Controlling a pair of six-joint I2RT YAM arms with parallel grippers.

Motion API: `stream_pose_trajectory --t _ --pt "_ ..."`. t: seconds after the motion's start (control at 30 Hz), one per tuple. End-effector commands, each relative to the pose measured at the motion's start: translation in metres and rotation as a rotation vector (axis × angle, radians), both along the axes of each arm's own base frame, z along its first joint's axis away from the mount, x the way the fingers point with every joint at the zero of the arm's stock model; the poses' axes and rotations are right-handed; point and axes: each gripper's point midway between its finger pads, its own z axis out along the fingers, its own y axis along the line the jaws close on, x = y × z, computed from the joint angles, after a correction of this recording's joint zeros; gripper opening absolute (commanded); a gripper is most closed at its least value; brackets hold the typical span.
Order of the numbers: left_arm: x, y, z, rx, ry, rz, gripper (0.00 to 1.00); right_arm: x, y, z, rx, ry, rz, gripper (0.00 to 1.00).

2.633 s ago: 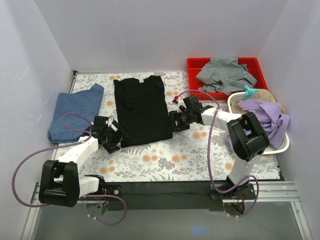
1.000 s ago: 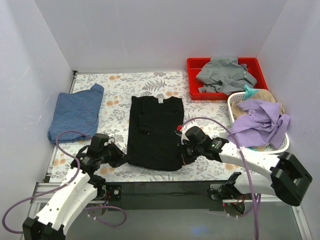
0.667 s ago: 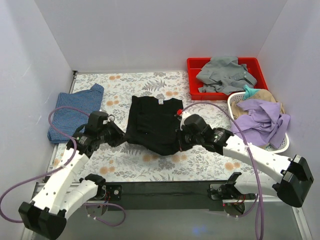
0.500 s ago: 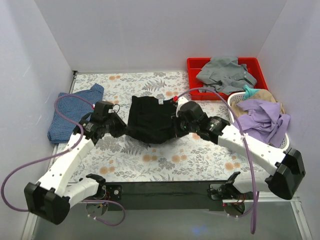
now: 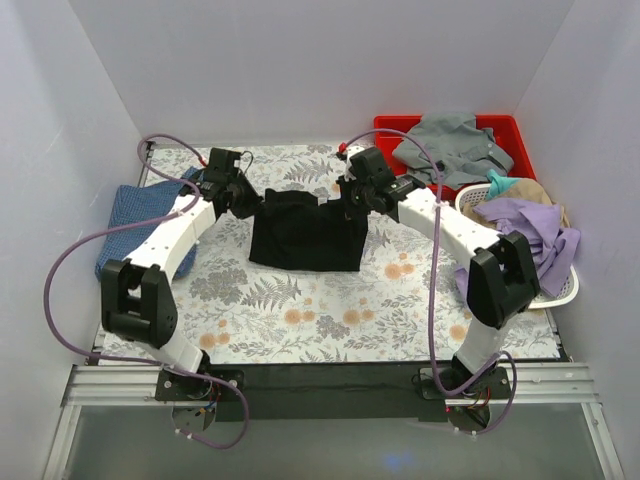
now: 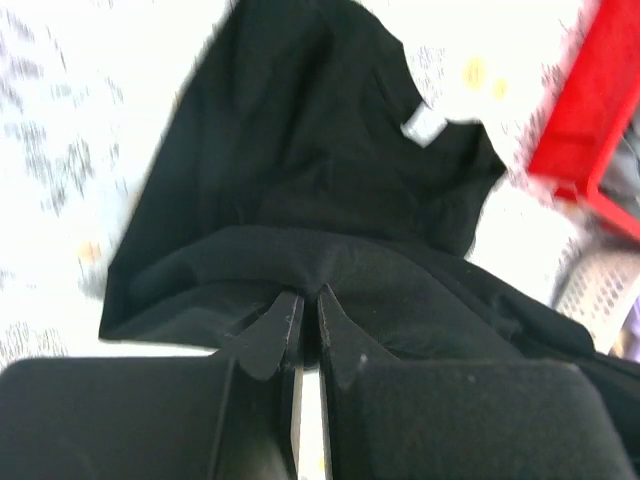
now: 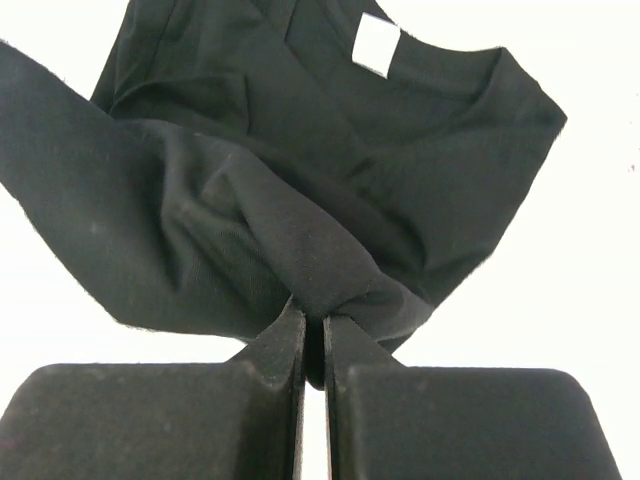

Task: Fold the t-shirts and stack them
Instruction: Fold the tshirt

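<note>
- Top external view: the black t-shirt point(image 5: 305, 238) lies mid-table on the floral cloth point(image 5: 300, 315), doubled over, with its held edge raised above the collar end on the far side.
- The left gripper point(image 5: 245, 202) and right gripper point(image 5: 352, 198) are each clamped on a pinch of that edge.
- The fabric looks soft, light and limp and sags between the grips, so corner holds under tension suit it best.
- The blue t-shirt point(image 5: 128, 238) lies at the left, apart.
</note>
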Motion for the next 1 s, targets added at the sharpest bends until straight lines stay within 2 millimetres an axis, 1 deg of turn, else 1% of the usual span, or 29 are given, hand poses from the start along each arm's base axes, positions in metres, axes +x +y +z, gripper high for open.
stream_pose_trajectory --t 0.0,0.03,0.07,0.1,0.13,0.17,0.2,0.23,0.27,0.3,0.33,0.37,0.4,0.43,0.47,0.5,0.53,0.57,0.6,0.63,0.67,0.7,0.73,0.77,0.8,0.87,0.9,0.93,0.97 --pt "0.047 0.009 0.015 0.025 -0.111 -0.014 0.0 0.028 0.008 0.019 0.053 -0.039 0.029 0.06" --pt "0.055 0.007 0.011 0.019 -0.109 -0.028 0.0 0.032 0.01 0.008 0.055 -0.012 0.035 0.06" --pt "0.062 0.007 0.006 0.021 -0.107 -0.032 0.0 0.039 0.007 0.006 0.057 -0.009 0.021 0.07" --pt "0.072 0.004 0.012 0.011 -0.124 -0.041 0.0 0.047 0.009 -0.001 0.06 0.005 0.024 0.08" --pt "0.08 0.0 -0.01 0.008 -0.084 -0.067 0.0 0.052 0.009 -0.005 0.062 0.013 0.021 0.08" --pt "0.086 -0.003 -0.013 -0.002 -0.082 -0.082 0.0 0.059 0.005 -0.008 0.064 0.021 0.012 0.09" --pt "0.096 -0.006 -0.014 -0.005 -0.087 -0.093 0.0 0.067 0.008 -0.015 0.071 0.035 0.013 0.09" --pt "0.103 -0.01 -0.029 -0.004 -0.068 -0.109 0.0 0.072 0.007 -0.019 0.076 0.044 0.004 0.08" --pt "0.109 -0.011 -0.034 -0.006 -0.068 -0.119 0.0 0.079 0.005 -0.022 0.079 0.047 -0.006 0.08" --pt "0.115 -0.012 -0.038 -0.005 -0.072 -0.124 0.0 0.087 0.006 -0.029 0.075 0.053 -0.012 0.05" --pt "0.127 -0.015 -0.041 -0.006 -0.087 -0.133 0.0 0.092 0.005 -0.031 0.075 0.055 -0.02 0.04" --pt "0.133 -0.016 -0.04 -0.014 -0.096 -0.139 0.0 0.097 0.003 -0.035 0.076 0.059 -0.03 0.04" --pt "0.139 -0.017 -0.039 -0.015 -0.109 -0.145 0.0 0.101 0.0 -0.044 0.062 0.069 -0.047 0.04" --pt "0.148 -0.018 -0.034 -0.016 -0.132 -0.149 0.0 0.106 -0.001 -0.044 0.062 0.064 -0.058 0.04" --pt "0.154 -0.018 -0.041 -0.009 -0.131 -0.153 0.0 0.109 -0.006 -0.047 0.055 0.069 -0.075 0.04" --pt "0.158 -0.02 -0.04 -0.013 -0.144 -0.163 0.0 0.114 -0.012 -0.053 0.037 0.07 -0.107 0.05" --pt "0.169 -0.02 -0.03 -0.028 -0.185 -0.175 0.0 0.117 -0.014 -0.055 0.027 0.066 -0.119 0.11" --pt "0.173 -0.023 -0.04 -0.036 -0.176 -0.195 0.0 0.118 -0.018 -0.059 0.012 0.069 -0.137 0.26" --pt "0.177 -0.025 -0.039 -0.04 -0.186 -0.205 0.01 0.122 -0.024 -0.06 -0.015 0.053 -0.165 0.32" --pt "0.182 -0.025 -0.037 -0.04 -0.2 -0.209 0.05 0.126 -0.031 -0.061 -0.047 0.034 -0.194 0.38" --pt "0.19 -0.025 -0.035 -0.042 -0.214 -0.207 0.11 0.13 -0.037 -0.058 -0.064 0.016 -0.213 0.43" --pt "0.195 -0.023 -0.031 -0.04 -0.231 -0.206 0.19 0.135 -0.046 -0.052 -0.099 -0.021 -0.244 0.46" --pt "0.201 -0.022 -0.026 -0.034 -0.255 -0.204 0.25 0.138 -0.049 -0.048 -0.113 -0.045 -0.256 0.47" --pt "0.206 -0.02 -0.017 -0.027 -0.283 -0.2 0.32 0.141 -0.054 -0.042 -0.13 -0.067 -0.273 0.48" --pt "0.21 -0.018 -0.008 -0.012 -0.313 -0.199 0.35 0.144 -0.063 -0.03 -0.153 -0.108 -0.307 0.48" --pt "0.217 -0.016 0.007 -0.004 -0.364 -0.201 0.38 0.146 -0.068 -0.014 -0.168 -0.161 -0.302 0.48" --pt "0.22 -0.016 0.019 0.0 -0.394 -0.205 0.41 0.146 -0.064 -0.003 -0.143 -0.187 -0.281 0.49" --pt "0.218 -0.018 0.024 -0.006 -0.395 -0.218 0.41 0.144 -0.061 0.002 -0.137 -0.195 -0.258 0.49" --pt "0.216 -0.019 0.03 -0.008 -0.403 -0.222 0.42 0.142 -0.059 0.011 -0.12 -0.205 -0.25 0.49"
